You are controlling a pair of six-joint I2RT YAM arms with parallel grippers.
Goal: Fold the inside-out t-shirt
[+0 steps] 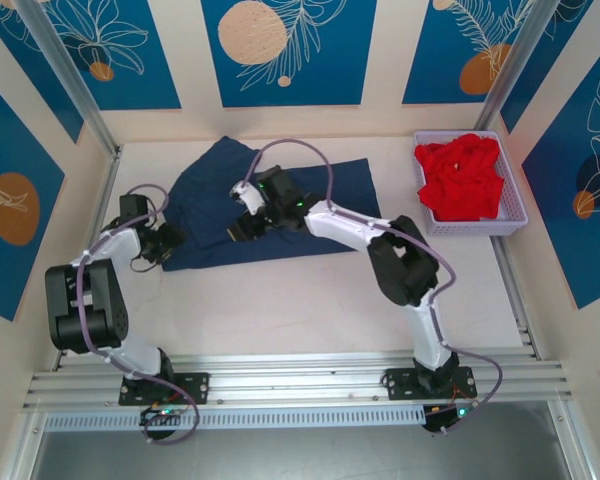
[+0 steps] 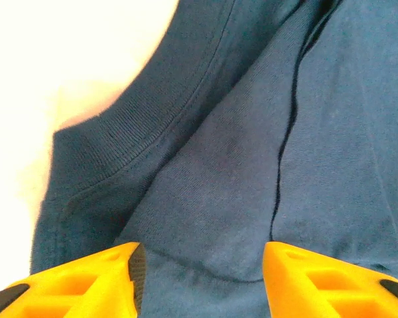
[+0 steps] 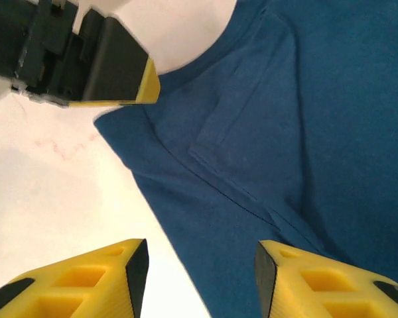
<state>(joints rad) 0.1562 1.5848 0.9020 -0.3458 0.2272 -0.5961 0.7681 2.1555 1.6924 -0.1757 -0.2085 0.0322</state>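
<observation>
A dark navy-blue short-sleeved cloth t-shirt is lying spread out on the pale table, in the far half and left of centre, with its left end reaching toward the table's left edge; it is not yet showing a tidy fold, so the task is looking to be at an early stage. The left gripper is hovering at the shirt's near-left corner, its orange fingers standing apart with navy cloth lying flat under the gap rather than bunched between them; its wrist view is showing the ribbed collar curving just ahead of the fingers, which is probably why it is sitting here, since the neck end gives a firm edge to pinch. The right gripper is reaching in from the right across the middle of the shirt, pointing toward the left one; its fingers are also standing apart, straddling the shirt's near edge with bare table under one finger and cloth under the other, clamped on nothing. The two grippers are working near each other along the same end, seemingly so that both can take hold of the edge and carry it over evenly; with both so near together, a collision or a grab of one layer alone are the likely risks. A bright red cloth garment is sitting bunched in a lavender slatted plastic basket at the table's far-right corner, well apart from the shirt.
</observation>
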